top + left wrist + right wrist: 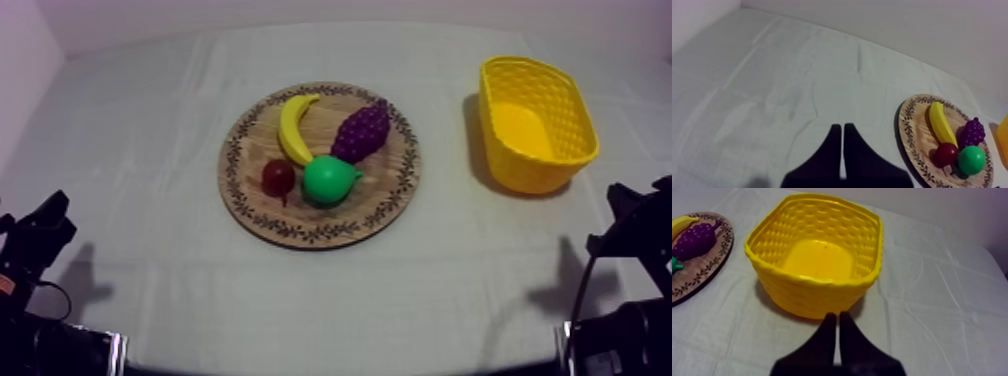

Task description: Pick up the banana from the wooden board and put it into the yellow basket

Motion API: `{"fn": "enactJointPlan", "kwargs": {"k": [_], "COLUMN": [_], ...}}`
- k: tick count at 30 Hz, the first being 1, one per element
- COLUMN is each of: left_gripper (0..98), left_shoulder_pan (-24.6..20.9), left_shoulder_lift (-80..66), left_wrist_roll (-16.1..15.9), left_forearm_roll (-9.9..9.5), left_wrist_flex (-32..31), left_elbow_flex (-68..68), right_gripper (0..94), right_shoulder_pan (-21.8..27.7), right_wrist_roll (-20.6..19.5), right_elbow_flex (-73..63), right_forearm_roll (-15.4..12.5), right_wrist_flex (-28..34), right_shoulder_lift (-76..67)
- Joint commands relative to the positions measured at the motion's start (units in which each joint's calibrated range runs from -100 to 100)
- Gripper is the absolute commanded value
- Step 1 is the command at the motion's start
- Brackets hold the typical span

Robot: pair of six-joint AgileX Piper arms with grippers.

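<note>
I see the banana (295, 125) lying on the wooden board (250, 205), well apart from both arms. My left fingers (834, 155) are pressed together over the bare desk (772, 100) beside the board. My right fingers (828, 343) are closed too, empty, just short of the yellow basket (817, 295).

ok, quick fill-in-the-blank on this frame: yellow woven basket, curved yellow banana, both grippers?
1. The yellow woven basket is ____ inside.
2. The curved yellow banana lies on the round wooden board with the patterned rim, not yet in the ____.
3. The left gripper and the right gripper, each with two black fingers, are both ____ on nothing.
Missing words: empty; basket; shut.
</note>
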Motion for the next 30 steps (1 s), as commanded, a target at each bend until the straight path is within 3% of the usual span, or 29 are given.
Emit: {"fn": "enactJointPlan", "kwargs": {"k": [1, 27, 30], "left_gripper": [0.1, 0.1, 0.1], "left_shoulder_pan": [0.00, 0.00, 0.00], "left_shoulder_lift": [-0.03, -0.03, -0.03], "left_wrist_roll": [-0.01, -0.01, -0.01], "left_forearm_roll": [-0.02, -0.02, -0.02], "left_wrist_flex": [0.00, 0.00, 0.00], "left_elbow_flex": [0.03, 0.03, 0.03], "right_gripper": [0.5, 0.5, 0.5], "right_shoulder_pan": [0.02, 0.02, -0.12], "right_wrist_roll": [0.00, 0.00, -1.71], "right_elbow_flex": [0.03, 0.03, 0.03], "right_forearm_roll": [0.03, 0.03, 0.03], "right_wrist_flex": [0.19, 0.19, -0.24], "right_shoulder_lift": [-0.01, -0.01, -0.01]}}
